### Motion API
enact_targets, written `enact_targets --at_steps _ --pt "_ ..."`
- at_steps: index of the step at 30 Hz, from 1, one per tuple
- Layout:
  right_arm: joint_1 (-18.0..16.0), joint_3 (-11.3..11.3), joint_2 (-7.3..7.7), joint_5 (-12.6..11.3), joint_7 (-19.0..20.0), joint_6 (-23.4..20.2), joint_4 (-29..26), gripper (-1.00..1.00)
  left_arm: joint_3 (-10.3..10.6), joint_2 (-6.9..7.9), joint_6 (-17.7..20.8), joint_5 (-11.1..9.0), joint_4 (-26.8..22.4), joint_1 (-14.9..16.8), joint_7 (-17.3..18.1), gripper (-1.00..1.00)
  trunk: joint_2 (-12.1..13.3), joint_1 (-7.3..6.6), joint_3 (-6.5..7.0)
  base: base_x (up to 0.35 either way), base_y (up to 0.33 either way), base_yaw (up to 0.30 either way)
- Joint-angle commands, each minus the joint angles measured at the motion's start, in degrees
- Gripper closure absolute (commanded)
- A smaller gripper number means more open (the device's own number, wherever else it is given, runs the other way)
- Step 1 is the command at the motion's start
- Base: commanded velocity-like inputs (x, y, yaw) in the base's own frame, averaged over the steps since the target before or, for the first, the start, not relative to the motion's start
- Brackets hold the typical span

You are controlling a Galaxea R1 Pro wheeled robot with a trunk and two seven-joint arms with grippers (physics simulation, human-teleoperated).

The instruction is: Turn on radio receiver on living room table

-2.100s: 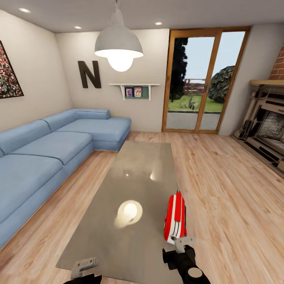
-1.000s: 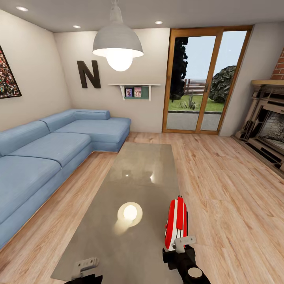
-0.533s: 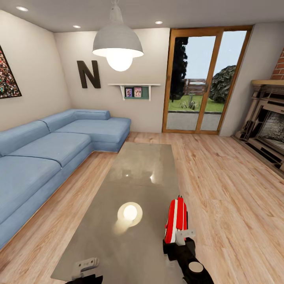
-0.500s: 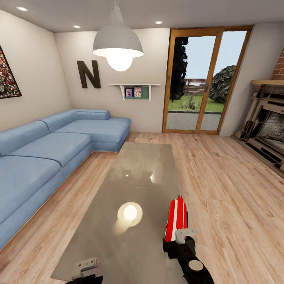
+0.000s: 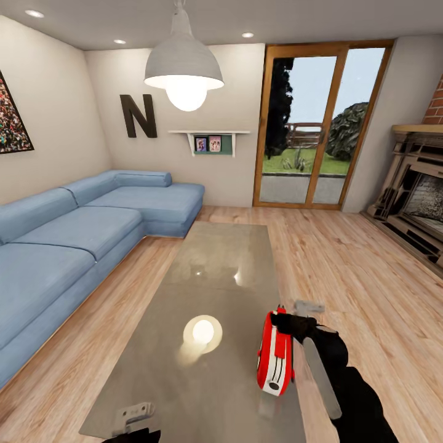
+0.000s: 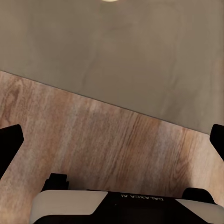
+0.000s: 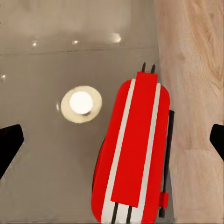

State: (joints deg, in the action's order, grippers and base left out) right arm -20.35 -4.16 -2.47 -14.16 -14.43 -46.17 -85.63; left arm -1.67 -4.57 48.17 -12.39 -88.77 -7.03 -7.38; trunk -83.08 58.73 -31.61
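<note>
Head view, left to right: blue corner sofa (image 5: pixel 80 234); left gripper (image 5: pixel 132 418) low at near bench (image 5: pixel 215 271) edge, fingers spread wide in its wrist view. Radio receiver (image 5: pixel 274 352) upright on edge near bench's right rim. Right gripper (image 5: pixel 295 323) just beside it, possibly touching; fingers wide apart in its wrist view.

The robot's matte black right arm (image 5: pixel 354 394) carries a long flat grey metal bar along its lower left side and ends in a black right gripper (image 5: pixel 294 321) with a pale grey finger plate. A light grey bracket marks the left gripper (image 5: pixel 132 416). In the left wrist view, a white-and-black housing bears small white "GALAXEA AI" lettering, flanked by black fingertips (image 6: pixel 9 144).
</note>
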Motion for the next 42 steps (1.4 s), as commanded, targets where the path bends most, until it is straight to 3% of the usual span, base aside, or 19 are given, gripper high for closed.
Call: enact_targets --at_steps 1,7,13,18,19,22,23,26,38,40,42 --pt "-0.9 0.7 0.00 -1.0 0.0 -1.5 0.0 -1.00 0.0 0.00 0.0 0.0 0.0 0.0 0.0 -1.00 0.0 0.00 0.00 0.000 0.000 0.000" --pt "-4.3 1.9 0.10 -3.0 0.0 -4.3 0.8 -1.00 0.0 -0.05 0.0 0.0 0.0 0.0 0.0 -1.00 0.0 0.00 0.00 0.000 0.000 0.000" --pt "-10.8 2.2 0.10 -3.2 -0.1 -9.3 9.0 -1.00 0.0 -0.05 0.0 0.0 0.0 0.0 0.0 -1.00 0.0 0.00 0.00 0.000 0.000 0.000" --pt "-13.0 4.5 0.17 -3.2 -0.1 -10.4 11.1 -1.00 0.0 -0.03 0.0 0.0 0.0 0.0 0.0 -1.00 0.0 0.00 0.00 0.000 0.000 0.000" --pt "-14.0 8.2 0.47 -3.2 0.1 -10.4 15.4 -1.00 0.0 -0.02 0.0 0.0 0.0 0.0 0.0 -1.00 0.0 0.00 0.00 0.000 0.000 0.000" --pt "-14.7 13.9 1.14 -3.2 0.2 -10.3 17.1 -1.00 0.0 -0.02 0.0 0.0 0.0 0.0 0.0 -1.00 0.0 0.00 0.00 0.000 0.000 0.000" --pt "-15.7 15.9 3.15 -3.3 0.4 -10.2 20.7 -1.00 0.0 -0.07 0.0 0.0 0.0 0.0 0.0 -1.00 0.0 0.00 0.00 0.000 0.000 0.000" --pt "-16.7 16.4 3.93 -3.2 0.4 -9.9 26.3 -1.00 0.0 -0.06 0.0 0.0 0.0 0.0 0.0 -1.00 0.0 0.00 0.00 0.000 0.000 0.000" --pt "-17.1 16.2 4.12 -2.9 0.5 -6.9 30.6 -1.00 0.0 -0.09 0.0 0.0 0.0 0.0 0.0 -1.00 0.0 0.00 0.00 0.000 0.000 0.000" --pt "-17.1 15.4 4.09 -2.9 0.5 -6.8 30.7 -1.00 0.0 -0.09 0.1 0.0 0.0 0.0 0.0 -1.00 0.0 0.00 0.00 0.000 0.000 0.000" --pt "-17.1 12.7 4.04 -3.0 0.5 -6.8 30.7 -1.00 0.0 -0.09 0.1 0.0 0.0 0.0 0.0 -1.00 0.0 0.00 0.00 0.000 0.000 0.000"
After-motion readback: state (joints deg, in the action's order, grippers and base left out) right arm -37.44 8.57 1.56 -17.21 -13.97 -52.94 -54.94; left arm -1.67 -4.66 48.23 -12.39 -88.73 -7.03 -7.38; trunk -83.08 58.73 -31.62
